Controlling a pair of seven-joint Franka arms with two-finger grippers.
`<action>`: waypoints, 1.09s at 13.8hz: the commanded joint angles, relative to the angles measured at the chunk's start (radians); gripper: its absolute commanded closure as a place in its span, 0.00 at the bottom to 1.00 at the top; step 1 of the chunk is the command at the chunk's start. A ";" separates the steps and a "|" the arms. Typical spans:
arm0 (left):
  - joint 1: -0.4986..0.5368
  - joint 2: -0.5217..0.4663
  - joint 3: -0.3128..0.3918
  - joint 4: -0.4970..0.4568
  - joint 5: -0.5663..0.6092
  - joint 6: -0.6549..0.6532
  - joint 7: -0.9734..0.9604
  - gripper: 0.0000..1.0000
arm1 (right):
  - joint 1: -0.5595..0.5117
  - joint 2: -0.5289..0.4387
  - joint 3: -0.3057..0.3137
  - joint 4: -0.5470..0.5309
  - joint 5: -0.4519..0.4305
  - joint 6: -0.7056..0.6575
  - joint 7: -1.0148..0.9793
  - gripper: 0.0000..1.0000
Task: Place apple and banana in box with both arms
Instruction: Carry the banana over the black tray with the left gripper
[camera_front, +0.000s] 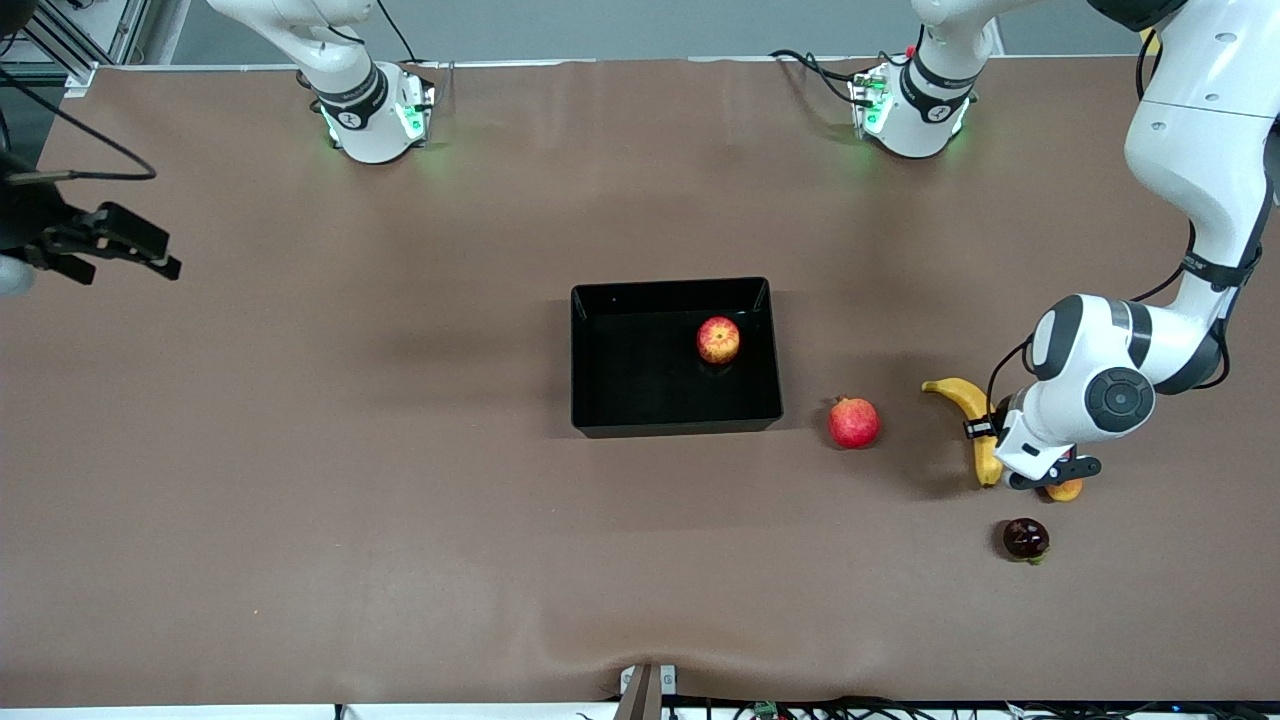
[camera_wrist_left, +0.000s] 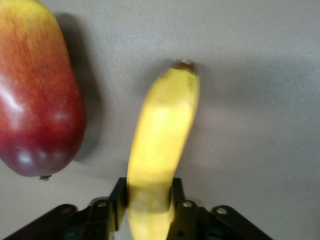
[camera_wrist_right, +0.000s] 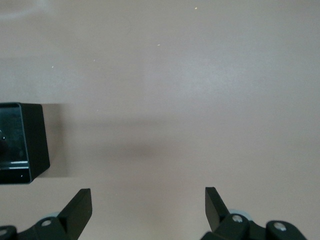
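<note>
1. With the apple (camera_front: 718, 340) already lying inside the box (camera_front: 590, 400), the step in hand is the banana (camera_front: 966, 398), which lies on the table (camera_front: 400, 500) well apart from the box, toward the left arm's end.
2. Low over that fruit, the left gripper (camera_wrist_left: 149, 210) has its jaws closed on the banana around its middle; in the left wrist view the yellow body runs out from between the fingers (camera_wrist_left: 118, 200) toward its dark tip.
3. Just beside the banana lies a mango (camera_wrist_left: 35, 95), and a pomegranate (camera_front: 853, 422) sits between banana and box; a dark round fruit (camera_front: 1026, 539) lies nearer the front camera.
4. Off at the right arm's end, the right gripper (camera_wrist_right: 148, 207) waits over bare table, jaws wide and holding nothing.
5. Next, I judge, comes a straight lift clear of the mango, then a carry over the pomegranate to the box, setting down beside the apple.
</note>
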 joint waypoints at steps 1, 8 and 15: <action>0.004 -0.065 -0.012 -0.011 0.019 -0.015 0.050 1.00 | -0.016 -0.011 0.006 -0.002 0.018 0.004 0.010 0.00; -0.015 -0.148 -0.288 0.147 -0.041 -0.319 0.049 1.00 | 0.107 -0.010 -0.055 0.013 -0.060 -0.004 0.043 0.00; -0.360 -0.033 -0.330 0.259 -0.034 -0.307 -0.117 1.00 | 0.132 -0.014 -0.064 0.021 -0.068 -0.029 0.082 0.00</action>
